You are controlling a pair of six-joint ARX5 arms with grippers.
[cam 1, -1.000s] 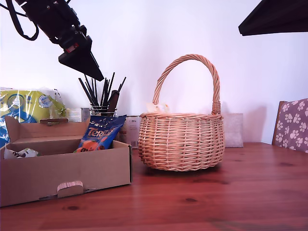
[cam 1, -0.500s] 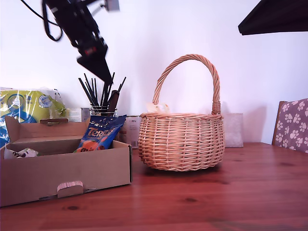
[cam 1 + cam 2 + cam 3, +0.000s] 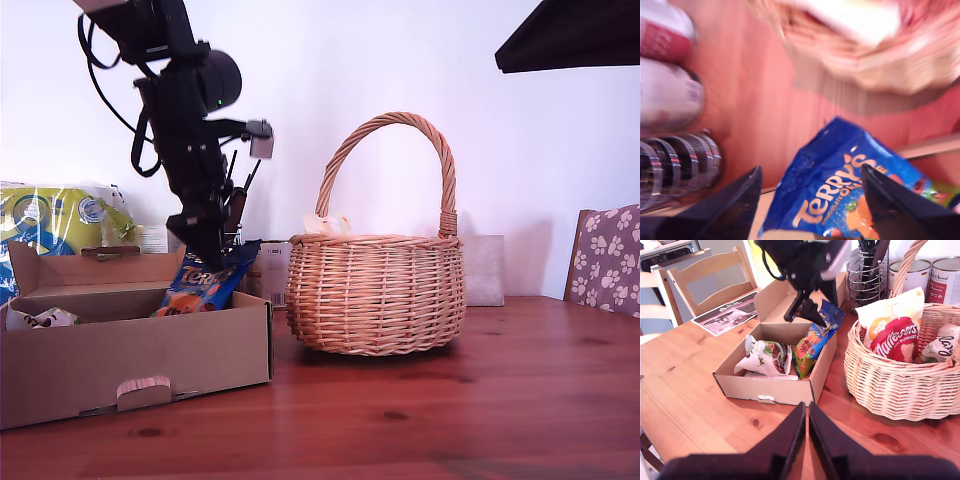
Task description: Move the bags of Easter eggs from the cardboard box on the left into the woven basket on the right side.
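At centre-left of the exterior view, my first gripper (image 3: 212, 252) hangs wide open, empty, astride the blue Terry's bag (image 3: 205, 280). It should pinch the bag's top edge squarely. My second gripper (image 3: 807, 415) is closed, empty.

Cardboard box (image 3: 771, 385): matt brown corrugated paper. Blue bag (image 3: 850, 187): glossy crinkled plastic. Woven basket (image 3: 377, 295): rough tan wicker. Counter (image 3: 450, 410): smooth reddish varnished wood.

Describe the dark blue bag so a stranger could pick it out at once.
Find the cardboard box beside the woven basket. The dark blue bag leans on the box's wall nearest the basket, under my first gripper. It alone is blue with white Terry's lettering.
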